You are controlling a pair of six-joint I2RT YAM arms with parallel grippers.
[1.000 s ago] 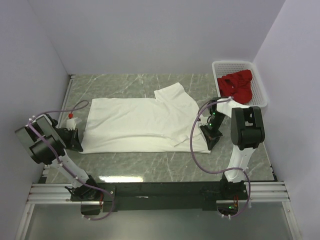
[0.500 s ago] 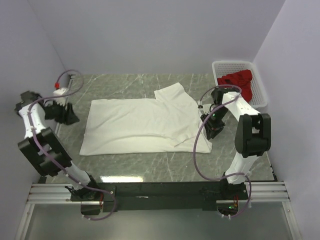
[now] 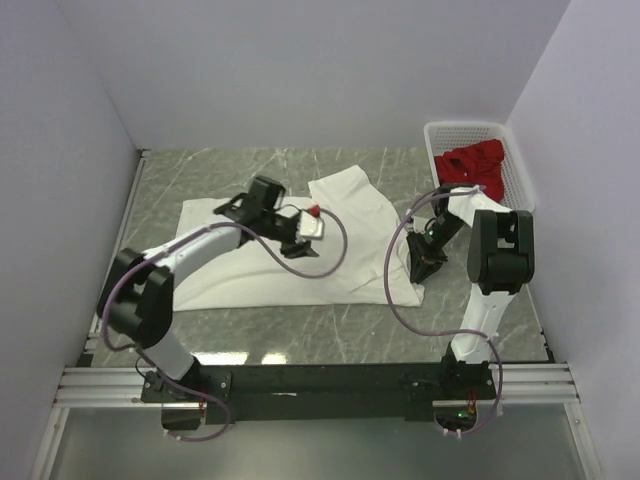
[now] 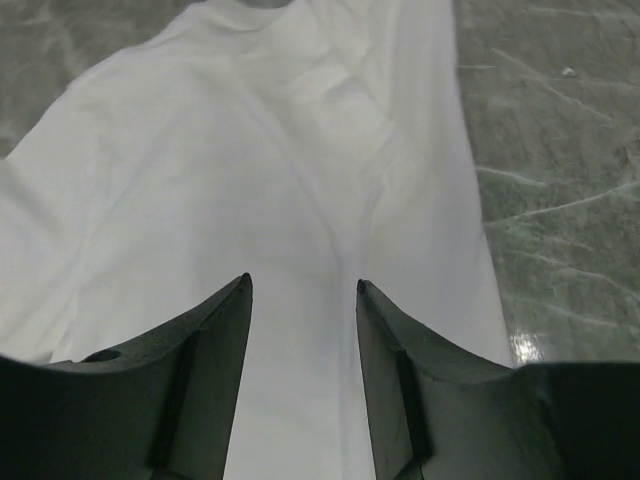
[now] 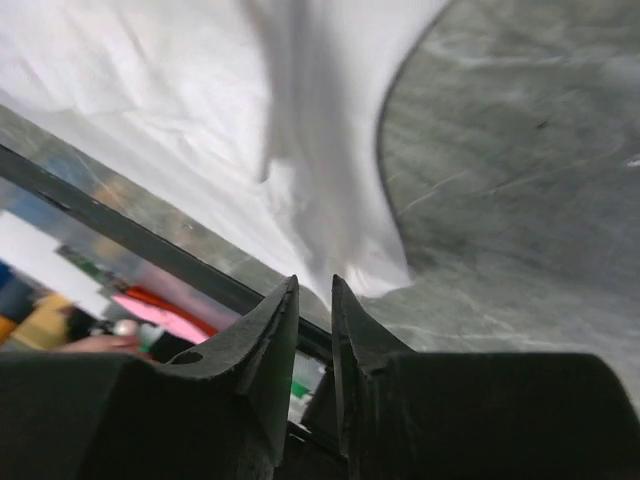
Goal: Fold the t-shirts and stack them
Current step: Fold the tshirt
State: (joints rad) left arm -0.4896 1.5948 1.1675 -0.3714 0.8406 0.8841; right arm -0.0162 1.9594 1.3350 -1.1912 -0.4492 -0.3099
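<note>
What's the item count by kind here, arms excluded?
T-shirts: 2, a plain white cloth short-sleeved t-shirt spread out, and a deep red cloth t-shirt crumpled in the basket
Baskets: 1, a white slotted plastic basket
Total: 3

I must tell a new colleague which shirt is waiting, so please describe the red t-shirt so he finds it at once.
Start at the green marbled table and go to its far right corner, where a white slotted basket stands. The red t-shirt lies crumpled inside it. It is the only coloured cloth; the white t-shirt lies spread flat on the table.
</note>
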